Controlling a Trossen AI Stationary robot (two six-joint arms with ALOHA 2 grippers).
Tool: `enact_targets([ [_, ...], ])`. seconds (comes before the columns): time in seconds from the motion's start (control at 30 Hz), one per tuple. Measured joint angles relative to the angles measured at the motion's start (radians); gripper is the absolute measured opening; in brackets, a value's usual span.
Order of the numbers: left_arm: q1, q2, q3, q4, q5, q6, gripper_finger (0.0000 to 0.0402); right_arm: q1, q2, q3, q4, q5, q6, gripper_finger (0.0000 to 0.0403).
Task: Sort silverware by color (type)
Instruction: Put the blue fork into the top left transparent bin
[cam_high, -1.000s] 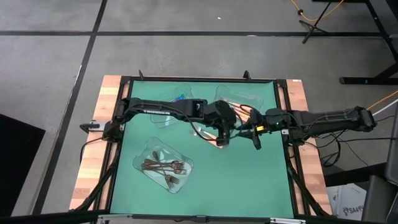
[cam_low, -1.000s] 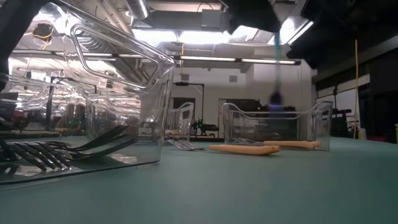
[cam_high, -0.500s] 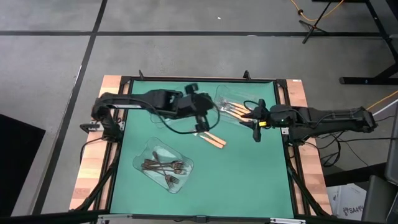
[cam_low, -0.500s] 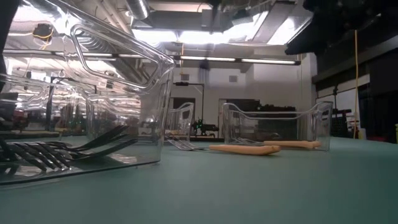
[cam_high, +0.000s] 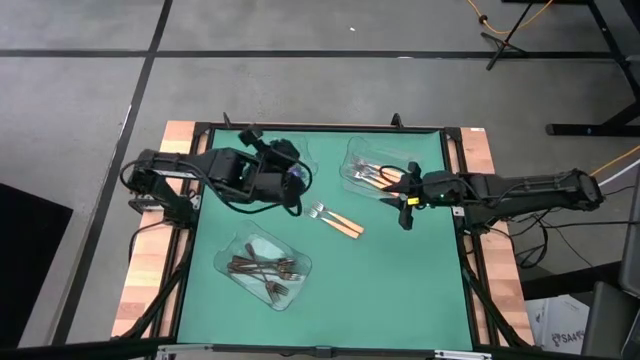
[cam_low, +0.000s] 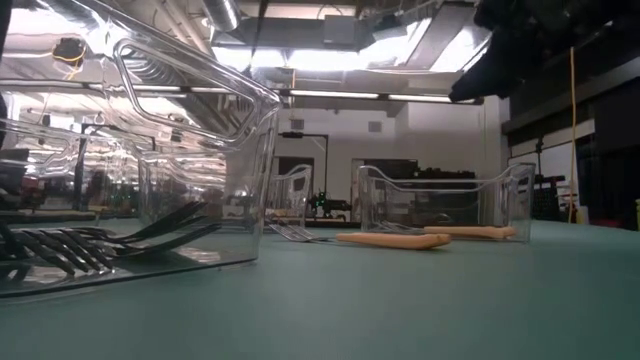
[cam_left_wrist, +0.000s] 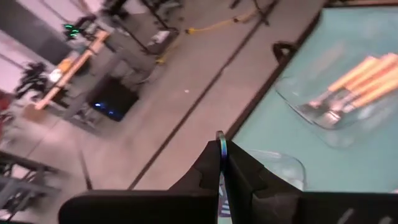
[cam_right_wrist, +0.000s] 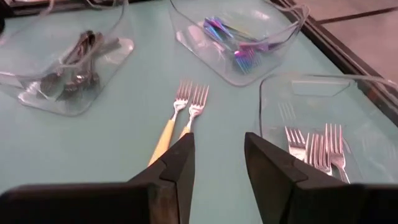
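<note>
My left gripper (cam_high: 296, 180) is raised over the clear tray (cam_high: 283, 160) at the far left and is shut on an iridescent utensil (cam_left_wrist: 221, 144). That tray holds more iridescent silverware (cam_right_wrist: 233, 38). Two orange-handled forks (cam_high: 336, 221) lie flat on the green mat at mid-table. My right gripper (cam_right_wrist: 217, 155) stands open just right of them, with nothing between its fingers. More orange-handled forks (cam_high: 372, 176) lie in the far right tray. Dark forks (cam_high: 262, 267) lie in the near tray. My left gripper pinches the iridescent utensil between its two fingers. Only a thin end (cam_left_wrist: 221, 138) sticks out past the fingertips, and the fingers hide the rest, so which part it holds cannot be told. The utensil is lifted clear of the table.
Three clear trays stand on the mat: far left (cam_right_wrist: 273, 34), far right (cam_right_wrist: 348, 118) and near left (cam_low: 200, 150). Bare mat (cam_high: 390, 290) stretches across the near right. Black rails (cam_high: 320, 127) frame the table.
My left gripper, shut on the iridescent utensil, has risen from beside the two orange-handled forks at mid-table. It has gone toward the far left tray and tipped from pointing down to nearly level. The utensil went with it. The two orange-handled forks stayed put.
</note>
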Motion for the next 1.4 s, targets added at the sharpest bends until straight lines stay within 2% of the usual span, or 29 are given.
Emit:
enact_targets([
  [0.17, 0.007, -0.039, -0.131, -0.003, -0.086, -0.114, 0.0000, 0.000, 0.012, 0.001, 0.048, 0.000, 0.001, 0.0129],
  [0.33, 0.052, -0.118, -0.324, 0.093, -0.084, -0.188, 0.0000, 0.000, 0.012, 0.000, 0.092, -0.006, 0.000, 0.0129],
  [0.4, 0.078, -0.155, -0.412, 0.212, -0.046, -0.161, 0.0000, 0.000, 0.013, 0.000, 0.102, -0.015, 0.000, 0.0129],
  [0.5, 0.124, -0.204, -0.545, 0.474, 0.056, -0.008, 0.0000, 0.000, 0.012, 0.000, 0.103, -0.018, 0.000, 0.0129],
  [0.67, 0.245, -0.277, -0.768, 0.979, 0.319, 0.275, 0.0000, 0.000, 0.012, 0.000, 0.102, -0.019, 0.000, 0.0129],
  [0.77, 0.319, -0.315, -0.871, 1.158, 0.377, 0.341, 0.0000, 0.000, 0.012, 0.000, 0.102, -0.019, 0.000, 0.0129],
  [0.97, 0.416, -0.396, -1.026, 1.215, 0.459, 0.268, 0.0000, 0.000, 0.012, 0.000, 0.101, -0.020, 0.000, 0.0129],
  [1.13, 0.447, -0.424, -1.184, 1.474, 0.480, 0.257, 0.0000, 0.000, 0.012, 0.000, 0.101, -0.014, 0.000, 0.0129],
  [1.23, 0.463, -0.428, -1.255, 1.574, 0.483, 0.238, 0.0000, 0.000, 0.012, 0.000, 0.102, -0.012, 0.000, 0.0129],
  [1.4, 0.474, -0.427, -1.316, 1.597, 0.504, 0.230, 0.0000, 0.000, 0.012, 0.000, 0.101, -0.008, 0.000, 0.0129],
])
